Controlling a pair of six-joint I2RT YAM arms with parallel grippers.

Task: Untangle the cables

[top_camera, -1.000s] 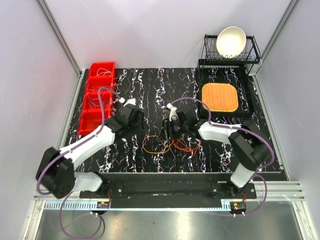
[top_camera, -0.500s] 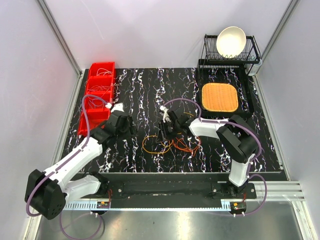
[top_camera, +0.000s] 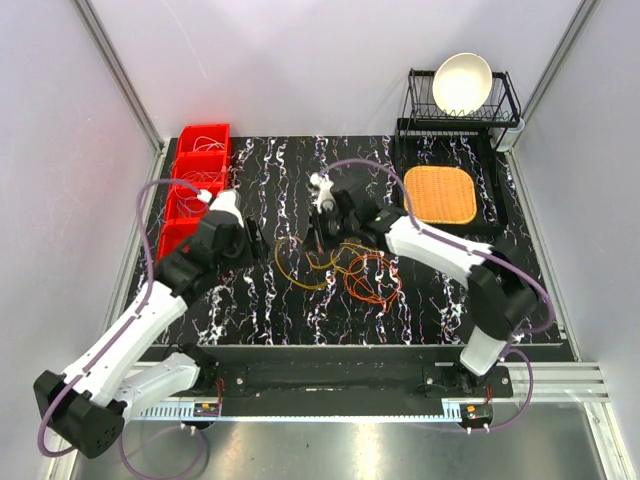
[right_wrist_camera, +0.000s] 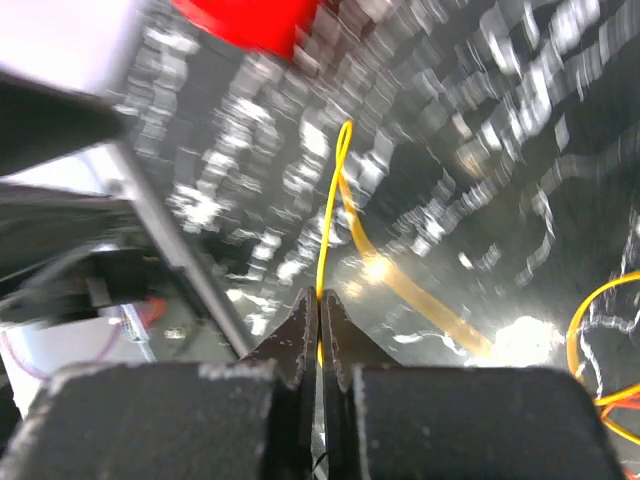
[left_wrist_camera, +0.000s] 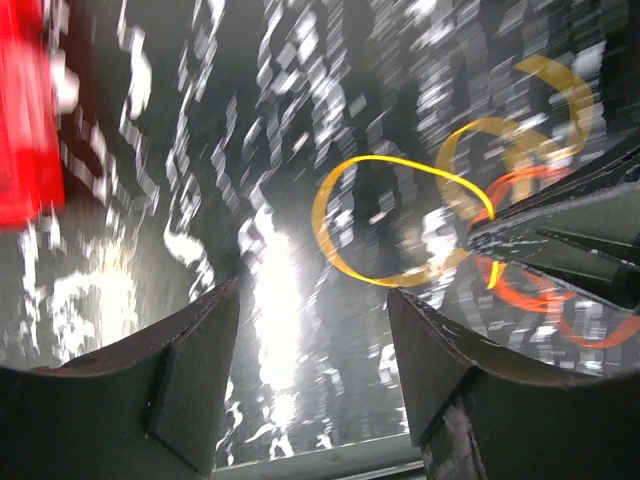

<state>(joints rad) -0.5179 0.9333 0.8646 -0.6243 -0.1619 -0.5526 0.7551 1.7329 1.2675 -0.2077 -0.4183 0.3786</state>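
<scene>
Several thin cables [top_camera: 340, 268], mostly orange and yellow, lie in loose loops near the middle of the black marbled table [top_camera: 270, 180]. The right gripper [right_wrist_camera: 319, 300] is clenched on one yellow cable [right_wrist_camera: 331, 195] at the far edge of the heap. The left gripper [left_wrist_camera: 312, 300] hangs near the loops, on their left, with its jaws apart and nothing between them. Red bins [top_camera: 195, 190] stand at the left edge of the table.

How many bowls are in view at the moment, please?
1: a white bowl propped on edge in the black dish rack at the far right corner; none looks hidden.
</scene>
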